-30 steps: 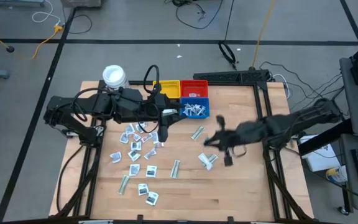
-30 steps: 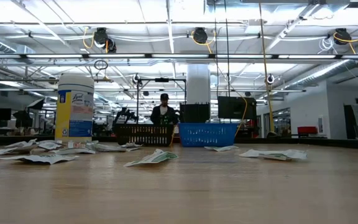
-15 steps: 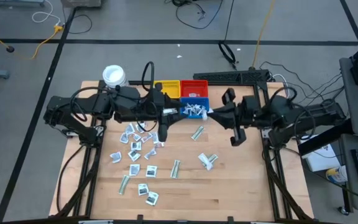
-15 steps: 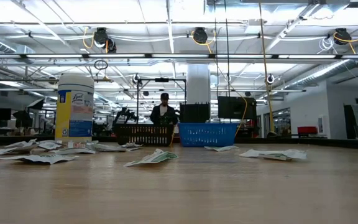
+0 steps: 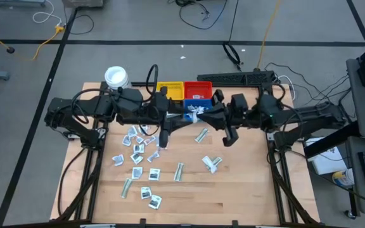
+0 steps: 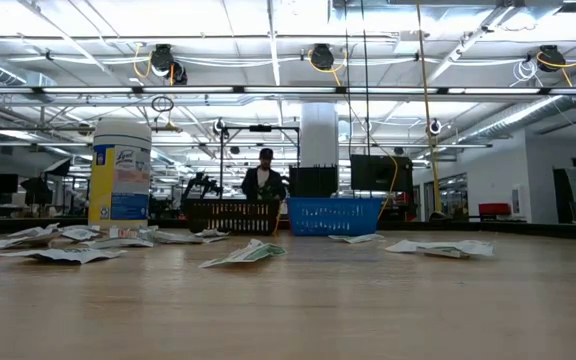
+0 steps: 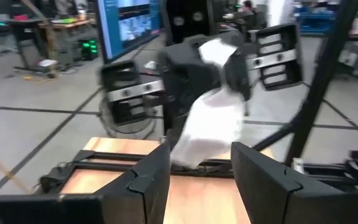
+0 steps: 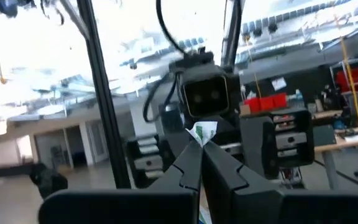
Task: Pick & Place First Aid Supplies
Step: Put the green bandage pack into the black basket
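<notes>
Many first aid supplies [image 5: 139,152], small white packets, lie flat on the wooden table [image 5: 246,190]. More of them fill the blue bin [image 5: 205,107]. My right gripper [image 5: 198,116] is raised near that bin and shut on one white packet [image 7: 209,121]. My left gripper [image 5: 180,120] faces it, open. In the left wrist view the packet's lower end shows in the gap between my left fingers [image 7: 149,177]. Whether they touch it, I cannot tell. The low view shows neither gripper. My right gripper pinches one end of the packet [image 8: 202,133] between its two fingertips. The fingers come from the table's right side, about level and tipped slightly up. The packet is lifted clear of the table and droops below the fingers [image 7: 194,146].
A yellow bin [image 5: 170,90] and a red bin [image 5: 198,87] stand at the far edge beside the blue one. A white-lidded jar [image 5: 115,77] stands at the far left. Loose packets [image 5: 211,163] lie under and near both arms. The near right of the table is bare wood.
My right gripper has risen from well above the table's middle right and gone toward the far edge and the left gripper. It has tipped from pointing down to about level and stayed shut. My left gripper has kept its place and stayed open.
</notes>
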